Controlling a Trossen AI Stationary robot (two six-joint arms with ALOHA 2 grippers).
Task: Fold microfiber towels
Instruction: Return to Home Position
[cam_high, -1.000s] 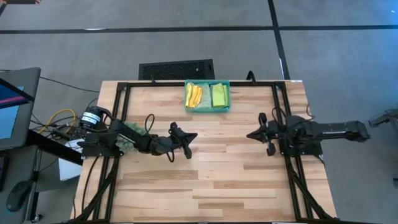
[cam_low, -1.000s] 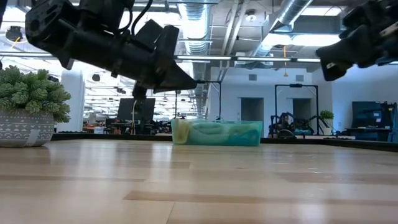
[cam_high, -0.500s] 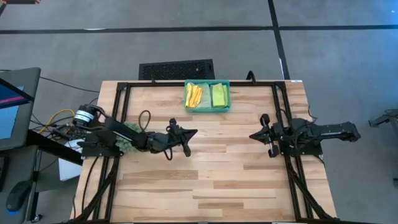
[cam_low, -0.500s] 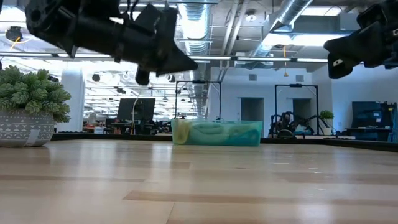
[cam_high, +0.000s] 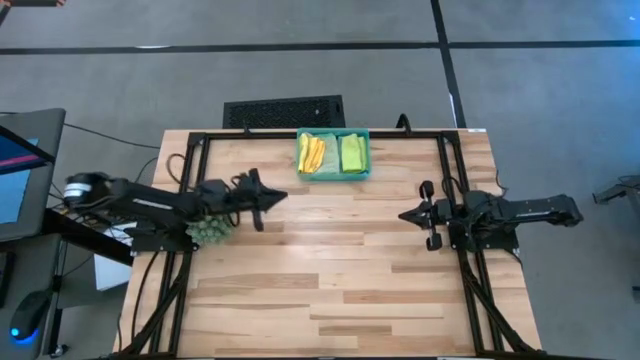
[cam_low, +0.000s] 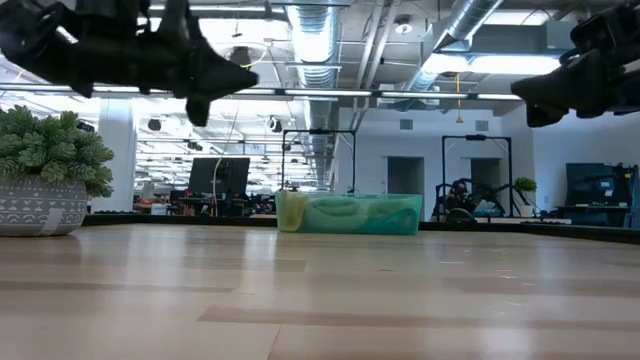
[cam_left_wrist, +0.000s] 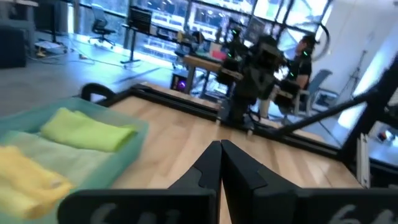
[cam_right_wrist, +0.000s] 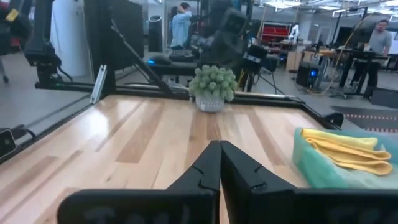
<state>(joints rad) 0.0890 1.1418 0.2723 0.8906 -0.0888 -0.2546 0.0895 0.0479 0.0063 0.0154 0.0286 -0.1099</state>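
Left gripper (cam_high: 272, 195) clenched, empty, pulled back leftward across the counter (cam_high: 340, 290) since a second ago; right gripper (cam_high: 408, 214) clenched, empty, hovering at right; yellow towel (cam_high: 312, 153) and green towel (cam_high: 353, 154) lie folded in the far tray (cam_high: 333, 131); folding looks finished, arms homing.

No legible text or labels anywhere

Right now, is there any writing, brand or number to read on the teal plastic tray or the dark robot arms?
No text can be read anywhere.
Teal plastic tray: no label shows.
Left gripper: faint marks on its dark body, unreadable.
Right gripper: the same, unreadable.
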